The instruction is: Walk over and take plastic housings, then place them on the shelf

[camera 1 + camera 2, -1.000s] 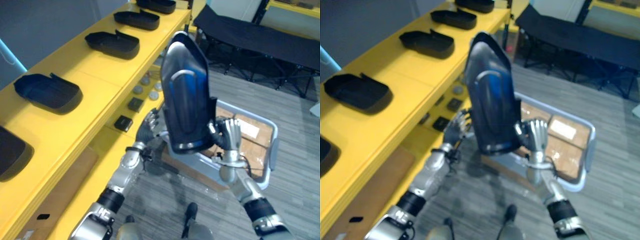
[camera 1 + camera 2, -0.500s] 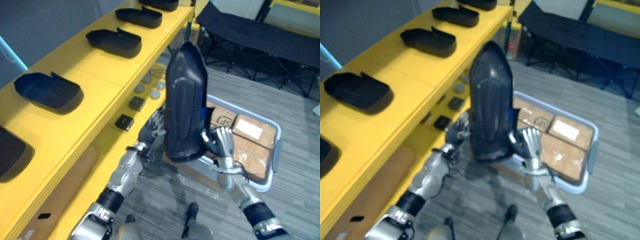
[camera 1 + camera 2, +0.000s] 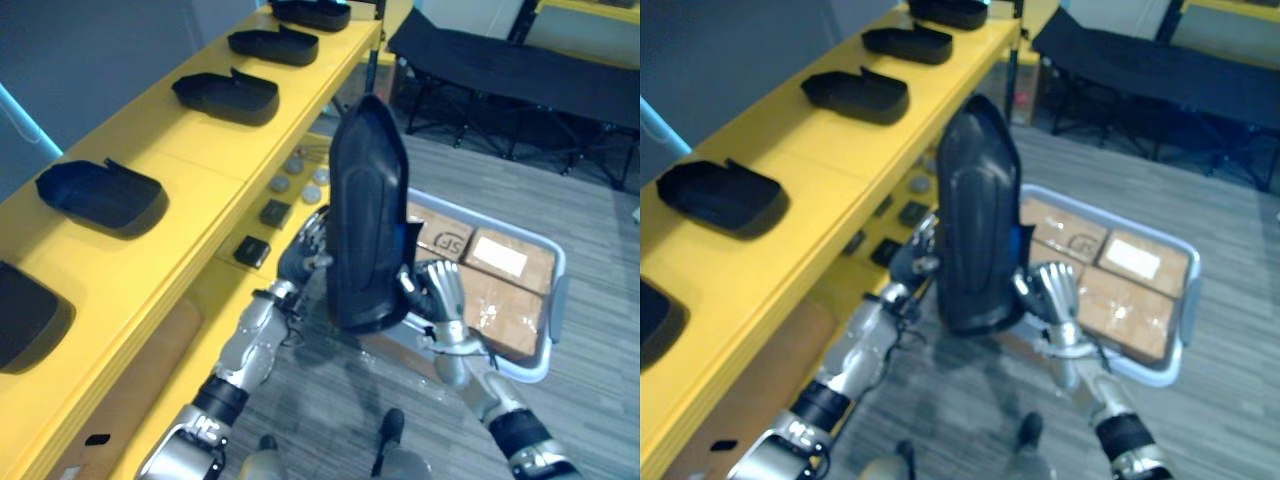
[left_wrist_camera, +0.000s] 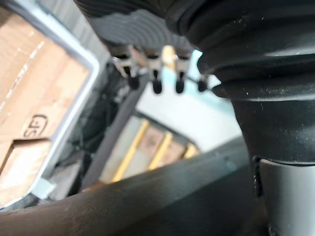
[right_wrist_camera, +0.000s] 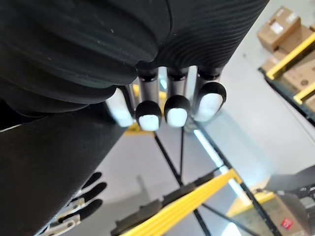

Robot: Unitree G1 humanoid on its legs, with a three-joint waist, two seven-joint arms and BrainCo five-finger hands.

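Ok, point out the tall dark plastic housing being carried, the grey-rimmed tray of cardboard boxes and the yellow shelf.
tall dark plastic housing (image 3: 368, 230): left eye view, its outer face.
grey-rimmed tray (image 3: 557, 290): left eye view, right rim.
yellow shelf (image 3: 190, 150): left eye view, bare top.

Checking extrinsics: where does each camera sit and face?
Left eye view: on the head, looking down at the housing carried between left hand and right hand, beside the yellow shelf; both forearms show.
Right eye view: same scene, slightly offset.
Left wrist view: on the left wrist, along its fingers toward the grey tray.
Right wrist view: on the right wrist, along its fingers past the housing toward yellow racking.
Shared: the housing, in all four.
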